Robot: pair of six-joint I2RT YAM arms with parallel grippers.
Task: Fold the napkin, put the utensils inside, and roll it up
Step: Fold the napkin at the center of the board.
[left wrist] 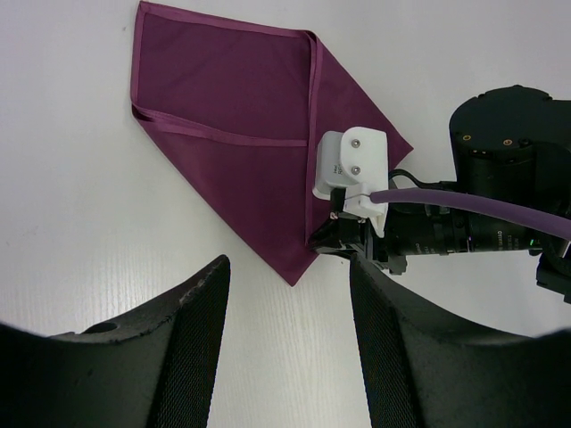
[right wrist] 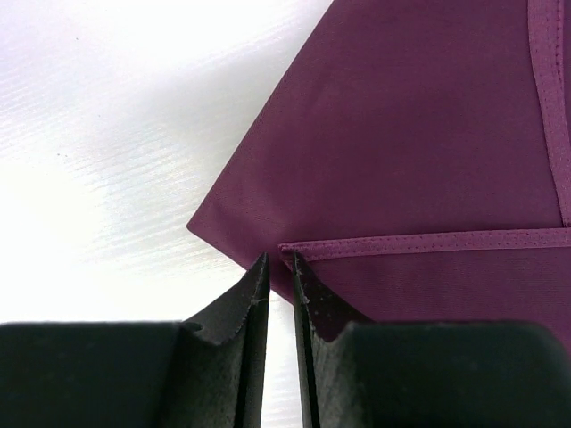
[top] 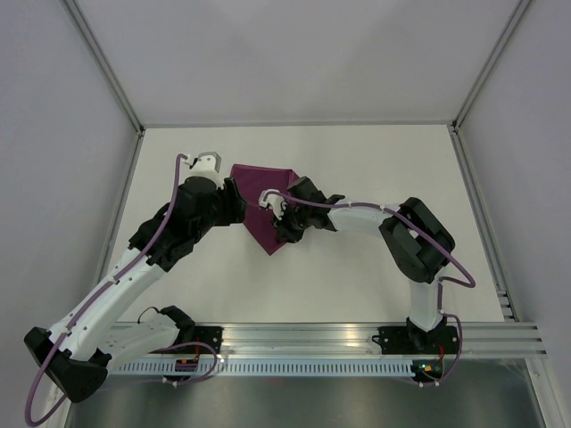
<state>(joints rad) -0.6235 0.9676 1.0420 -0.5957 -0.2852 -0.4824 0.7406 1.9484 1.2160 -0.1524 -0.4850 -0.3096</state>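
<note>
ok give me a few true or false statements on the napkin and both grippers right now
1. The napkin lies folded on the table. True.
2. The left gripper is clamped on the napkin. False: its jaws stand wide apart and hold nothing.
3. The napkin is rolled into a tube. False: it lies flat in folded layers.
4. The right gripper has its tips at a hemmed corner of the napkin, jaws nearly closed. True.

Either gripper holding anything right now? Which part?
Left gripper: nothing, jaws open. Right gripper: jaws almost shut at the folded-over hem corner of the napkin; whether that corner is actually pinched cannot be told.
</note>
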